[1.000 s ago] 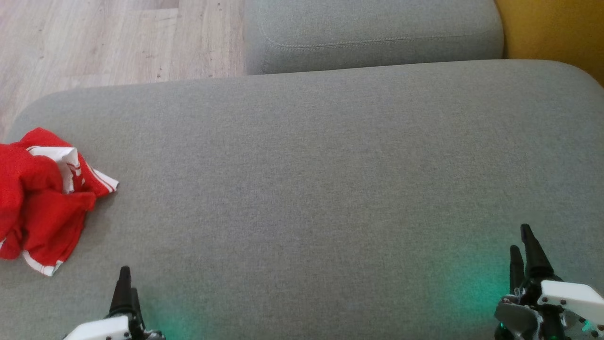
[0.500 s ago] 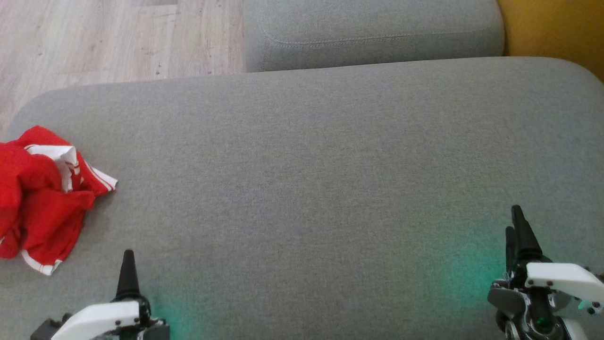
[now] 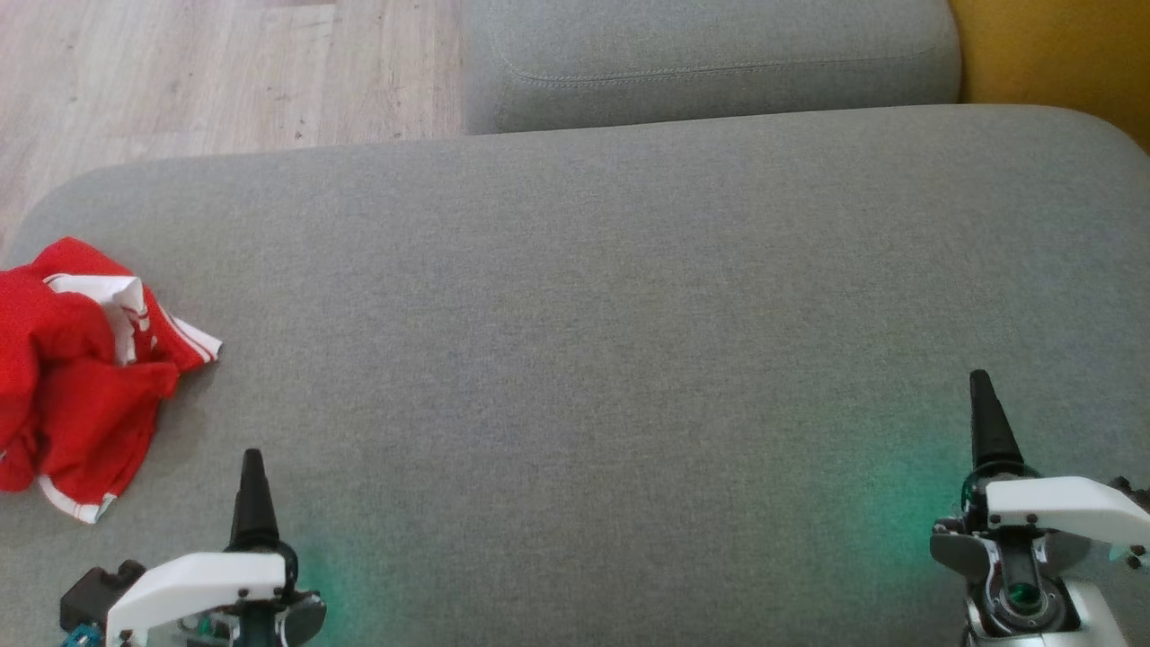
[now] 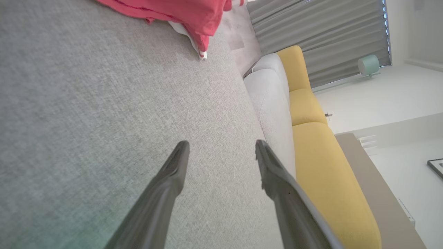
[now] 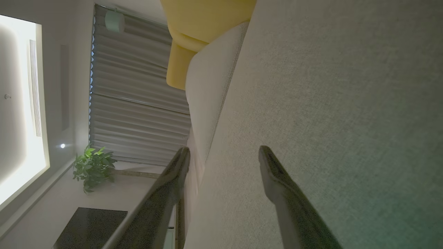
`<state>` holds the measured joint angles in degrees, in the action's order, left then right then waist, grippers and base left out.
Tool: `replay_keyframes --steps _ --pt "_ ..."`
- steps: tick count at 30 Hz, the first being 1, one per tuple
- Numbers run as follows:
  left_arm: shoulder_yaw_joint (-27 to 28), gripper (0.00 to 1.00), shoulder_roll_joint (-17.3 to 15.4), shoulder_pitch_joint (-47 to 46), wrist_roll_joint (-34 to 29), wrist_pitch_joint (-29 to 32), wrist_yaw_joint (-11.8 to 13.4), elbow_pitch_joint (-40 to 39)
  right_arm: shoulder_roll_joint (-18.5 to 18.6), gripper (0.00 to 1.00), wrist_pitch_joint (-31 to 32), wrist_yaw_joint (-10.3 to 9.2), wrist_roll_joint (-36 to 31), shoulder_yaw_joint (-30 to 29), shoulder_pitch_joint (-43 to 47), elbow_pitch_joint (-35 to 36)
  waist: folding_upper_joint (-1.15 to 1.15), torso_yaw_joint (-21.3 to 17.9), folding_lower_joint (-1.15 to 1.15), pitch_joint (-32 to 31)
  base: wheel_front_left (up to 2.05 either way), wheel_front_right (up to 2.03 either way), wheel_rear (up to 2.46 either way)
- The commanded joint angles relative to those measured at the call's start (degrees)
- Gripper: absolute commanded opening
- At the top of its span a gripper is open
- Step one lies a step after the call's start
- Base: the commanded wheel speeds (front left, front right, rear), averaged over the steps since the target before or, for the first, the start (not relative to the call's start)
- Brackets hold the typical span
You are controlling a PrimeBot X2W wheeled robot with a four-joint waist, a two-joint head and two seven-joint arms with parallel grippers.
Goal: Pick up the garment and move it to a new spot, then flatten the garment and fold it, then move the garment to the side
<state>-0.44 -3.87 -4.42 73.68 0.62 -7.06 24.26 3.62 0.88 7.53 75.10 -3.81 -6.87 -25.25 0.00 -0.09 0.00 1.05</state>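
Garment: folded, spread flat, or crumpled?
Crumpled: the garment lies bunched in uneven lumps on the cushion, white-striped hems twisted, neither flat nor folded.

We're looking into a home living room: a grey fabric sofa seat point(image 3: 629, 296) is stretching wide, yellow sofa cushions point(image 4: 322, 166) are lining up beyond it, pleated grey curtains point(image 5: 138, 86) are hanging in the background, a leafy potted plant point(image 5: 92, 167) is standing near them, and pale wood-look flooring point(image 3: 180, 72) is showing past the seat's far left corner.
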Motion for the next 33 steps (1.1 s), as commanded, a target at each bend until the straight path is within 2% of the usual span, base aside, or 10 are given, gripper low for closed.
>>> replay_keyframes --steps 1,33 --pt "-0.1 1.00 -1.2 -2.9 -1.7 -0.7 -0.1 -1.3 1.1 1.00 -0.9 -0.01 -1.6 0.8 -3.8 1.4 0.00 0.0 0.00 0.0 0.00 0.00 0.00" --pt "-3.3 1.00 -2.2 -7.5 -28.5 -6.1 -0.2 1.1 2.3 1.00 -6.3 -0.02 -27.8 6.8 -10.2 -3.0 0.00 -0.5 0.00 0.9 0.00 0.00 0.00"
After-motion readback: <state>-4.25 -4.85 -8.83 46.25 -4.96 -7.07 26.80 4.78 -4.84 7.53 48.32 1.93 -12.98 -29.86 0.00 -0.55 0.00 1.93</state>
